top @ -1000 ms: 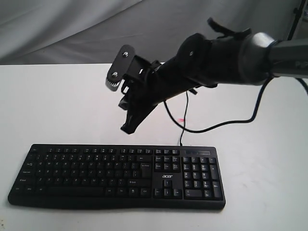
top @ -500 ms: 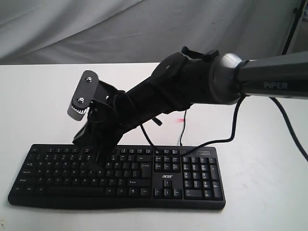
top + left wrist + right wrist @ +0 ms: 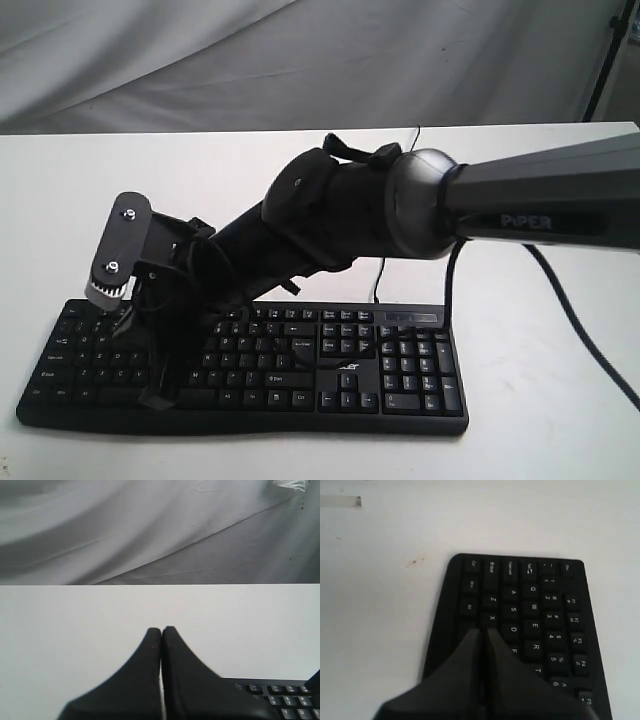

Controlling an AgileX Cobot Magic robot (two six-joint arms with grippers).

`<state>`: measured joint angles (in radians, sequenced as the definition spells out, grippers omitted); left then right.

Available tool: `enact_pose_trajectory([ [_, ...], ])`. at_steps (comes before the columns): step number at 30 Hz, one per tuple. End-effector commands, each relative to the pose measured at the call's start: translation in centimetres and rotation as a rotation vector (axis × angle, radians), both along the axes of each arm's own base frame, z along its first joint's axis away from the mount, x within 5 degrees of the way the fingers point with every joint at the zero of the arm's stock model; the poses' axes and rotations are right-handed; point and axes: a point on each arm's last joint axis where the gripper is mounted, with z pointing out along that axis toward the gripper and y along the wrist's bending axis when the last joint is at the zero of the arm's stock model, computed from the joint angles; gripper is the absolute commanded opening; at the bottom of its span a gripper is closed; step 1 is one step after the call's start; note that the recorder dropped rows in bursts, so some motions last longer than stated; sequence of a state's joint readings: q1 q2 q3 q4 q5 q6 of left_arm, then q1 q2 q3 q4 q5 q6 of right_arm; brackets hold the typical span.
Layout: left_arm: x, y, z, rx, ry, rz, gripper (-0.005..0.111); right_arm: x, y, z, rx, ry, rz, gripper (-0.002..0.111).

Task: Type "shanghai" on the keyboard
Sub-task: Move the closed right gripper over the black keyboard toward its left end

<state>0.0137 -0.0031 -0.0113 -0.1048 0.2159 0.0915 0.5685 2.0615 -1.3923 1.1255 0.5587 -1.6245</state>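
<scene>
Across it came! Within 1 second the right gripper [image 3: 158,392] had swung from mid-air behind the keyboard [image 3: 400,372], crossed the middle of the letter block and come out over the left end of the keys. Its 2 fingers were pressed together into a single poking tip.

The keyboard lay flat on the white table [image 3: 80,220], along the near side of the exterior view, number pad to the right. That sweep put the tip near "s", so I judged the first letter was about to be struck.

The exterior view showed the tip dark against the dark keys. The right wrist view placed the tip just beside the X key [image 3: 492,617], though whether it touched any key could not be told. Only the left wrist view showed the left gripper [image 3: 161,631], fingers likewise closed together, over bare table with just a keyboard corner in sight.
</scene>
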Motion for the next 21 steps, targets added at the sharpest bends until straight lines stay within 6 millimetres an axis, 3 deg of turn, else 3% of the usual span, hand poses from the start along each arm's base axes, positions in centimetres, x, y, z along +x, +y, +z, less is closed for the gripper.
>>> enact_pose_trajectory([
  [1,0.0,0.0,0.0,-0.005,0.001,-0.004,0.001,0.7,0.3,-1.4,-0.015,-0.001,-0.037,0.0],
  [13,0.0,0.0,0.0,-0.005,0.001,-0.004,0.001,2.4,4.4,-3.3,-0.01,0.014,-0.032,0.0],
  [21,0.0,0.0,0.0,-0.005,0.001,-0.004,0.001,3.8,6.4,-2.8,-0.061,-0.027,-0.048,0.0],
])
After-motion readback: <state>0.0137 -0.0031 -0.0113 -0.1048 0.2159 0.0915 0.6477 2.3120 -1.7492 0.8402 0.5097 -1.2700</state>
